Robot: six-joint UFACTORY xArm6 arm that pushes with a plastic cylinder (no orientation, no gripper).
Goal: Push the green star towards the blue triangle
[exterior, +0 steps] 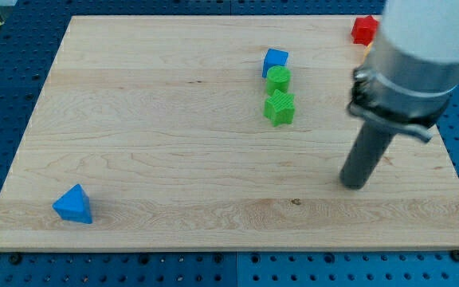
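Observation:
The green star (pixel 279 108) lies right of the board's middle, in the upper half. The blue triangle (pixel 73 205) lies near the board's bottom left corner, far from the star. My tip (pixel 355 183) rests on the board to the lower right of the green star, about a hundred pixels away, touching no block.
A green round block (pixel 278 78) sits just above the star, and a blue cube (pixel 275 60) touches it from above. A red block (pixel 363 30) lies at the top right, with a bit of yellow beside it behind the arm. The wooden board (pixel 174 143) lies on a blue perforated table.

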